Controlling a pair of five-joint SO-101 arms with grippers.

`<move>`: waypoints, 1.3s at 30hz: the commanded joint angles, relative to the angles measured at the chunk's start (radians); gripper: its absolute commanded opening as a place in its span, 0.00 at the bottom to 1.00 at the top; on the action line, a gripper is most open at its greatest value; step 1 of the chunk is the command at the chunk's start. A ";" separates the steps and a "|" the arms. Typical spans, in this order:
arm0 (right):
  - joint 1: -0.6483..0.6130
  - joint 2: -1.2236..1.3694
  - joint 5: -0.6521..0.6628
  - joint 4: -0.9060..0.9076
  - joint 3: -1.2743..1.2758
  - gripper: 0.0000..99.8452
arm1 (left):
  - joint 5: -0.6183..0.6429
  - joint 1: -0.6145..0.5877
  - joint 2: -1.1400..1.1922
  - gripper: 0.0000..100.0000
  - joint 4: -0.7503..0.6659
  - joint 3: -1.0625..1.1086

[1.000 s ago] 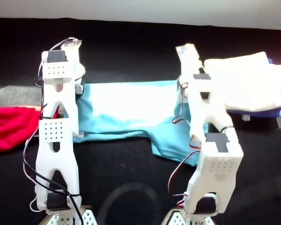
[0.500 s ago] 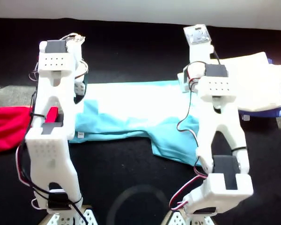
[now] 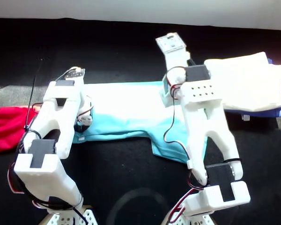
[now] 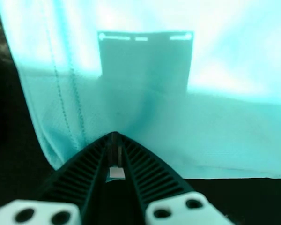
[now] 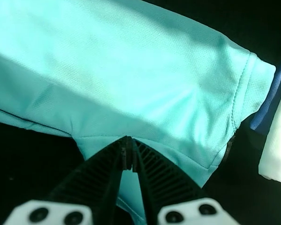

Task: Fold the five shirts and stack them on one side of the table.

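- The turquoise knit shirt [image 3: 131,105] is lying folded in half lengthwise in the middle of the black worktop [image 3: 122,47]. Its long axis is running side to side, from one arm across to the other.
- The fabric is lying mostly smooth, with a double-stitched hem at its left end and a sleeve trailing off its near right corner towards the arms' bases.
- The left pincer [image 4: 113,138] is sitting over the shirt's left end, just inside the near edge, with its jaws pressed together. I cannot tell whether any cloth is caught between them.
- The right pincer [image 5: 127,144] is sitting over the shirt's right end, where the sleeve is joining the body. Its jaws are also together, and a pinch of cloth is not discernible.
- Each arm is nearer its own end, so the coming fold is looking like a two-arm lift across the short way.
- Just right of the turquoise shirt, a folded white shirt [image 3: 246,84] is resting on a folded dark blue one [image 3: 262,112].
- Left of the turquoise shirt, a crumpled red shirt [image 3: 9,126] is waiting unfolded.
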 commanded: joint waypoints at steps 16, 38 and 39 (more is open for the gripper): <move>-0.024 -0.051 -0.003 0.030 -0.039 0.01 | -0.003 -0.067 -0.455 0.01 -0.017 0.113; -0.024 -0.051 -0.002 0.030 -0.039 0.01 | 0.038 -0.002 -0.203 0.01 -0.046 0.196; -0.024 -0.051 -0.002 0.030 -0.039 0.01 | 0.038 -0.002 -0.203 0.01 -0.040 0.200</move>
